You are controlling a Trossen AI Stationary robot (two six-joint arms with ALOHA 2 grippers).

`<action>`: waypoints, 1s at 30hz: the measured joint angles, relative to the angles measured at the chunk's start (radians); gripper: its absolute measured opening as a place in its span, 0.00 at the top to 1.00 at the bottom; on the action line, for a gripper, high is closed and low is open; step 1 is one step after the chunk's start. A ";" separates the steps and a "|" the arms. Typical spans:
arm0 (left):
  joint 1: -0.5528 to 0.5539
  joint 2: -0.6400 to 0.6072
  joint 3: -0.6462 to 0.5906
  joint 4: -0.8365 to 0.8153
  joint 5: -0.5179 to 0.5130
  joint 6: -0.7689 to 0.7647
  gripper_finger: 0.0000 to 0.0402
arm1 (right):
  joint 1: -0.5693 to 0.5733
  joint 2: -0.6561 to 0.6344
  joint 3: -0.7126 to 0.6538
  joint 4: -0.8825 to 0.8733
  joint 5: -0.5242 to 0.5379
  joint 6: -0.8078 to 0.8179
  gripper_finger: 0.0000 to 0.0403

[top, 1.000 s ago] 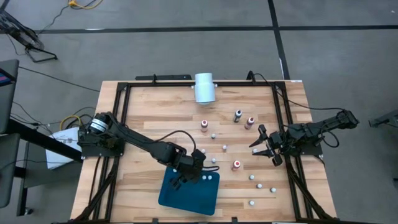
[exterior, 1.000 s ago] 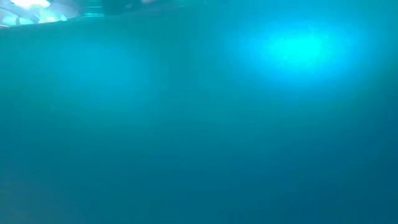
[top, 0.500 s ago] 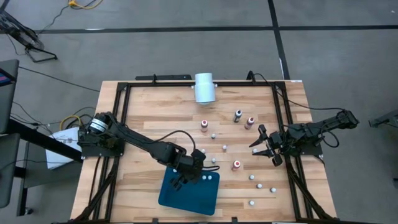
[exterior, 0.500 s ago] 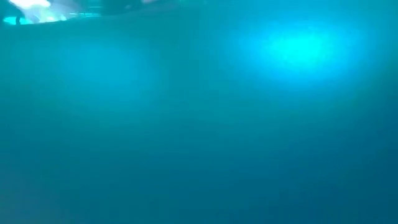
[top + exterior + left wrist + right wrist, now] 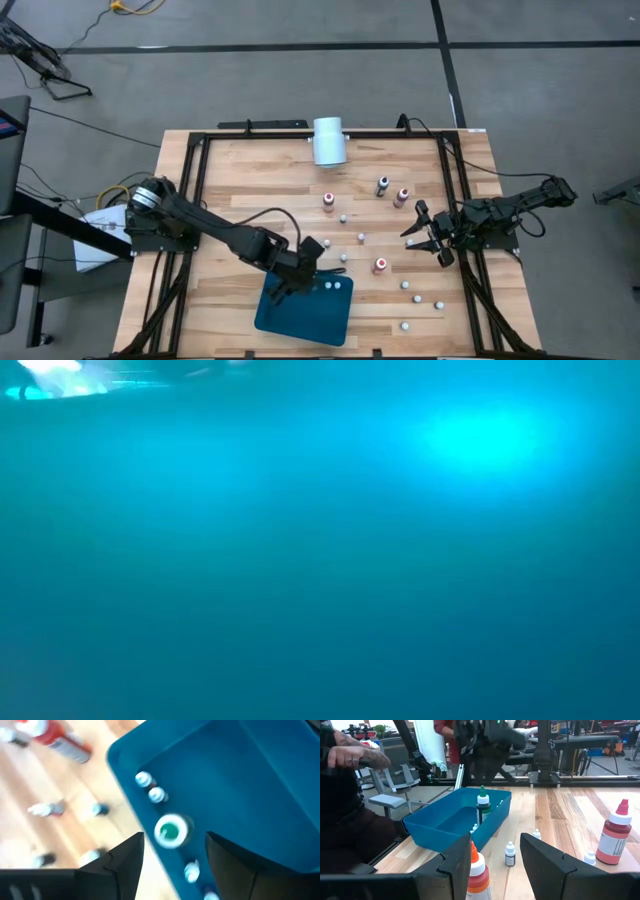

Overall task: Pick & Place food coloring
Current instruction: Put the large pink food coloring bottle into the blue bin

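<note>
Above the teal tray's (image 5: 300,312) upper edge, the left gripper (image 5: 300,278) hangs with its two fingers (image 5: 125,862) spread wide and holding nothing; a green food coloring bottle (image 5: 170,831) stands upright in the tray directly between and beyond them. Four more white-capped small bottles (image 5: 150,787) stand in the tray close by, along its wall. On the bare wood beside the tray, the left wrist view shows a red bottle (image 5: 59,741) standing upright and several tiny bottles scattered around it. Toward the table's right edge, the right gripper (image 5: 428,238) waits well above the wooden table (image 5: 230,180), its fingers (image 5: 547,865) apart and empty. A red-orange bottle (image 5: 478,872) stands just in front of it, another red bottle (image 5: 613,835) off to one side, and further small bottles (image 5: 420,298) dot the boards nearby. At the table's far edge lies a white cylinder (image 5: 328,140). Beyond the table, a person's hand (image 5: 357,756) shows in the right wrist view. The low view is filled with blurred teal.
</note>
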 joint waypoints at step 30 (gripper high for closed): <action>-0.153 -0.080 -0.242 0.044 -0.044 -0.558 0.90 | 0.000 0.000 0.000 0.000 0.000 0.000 0.61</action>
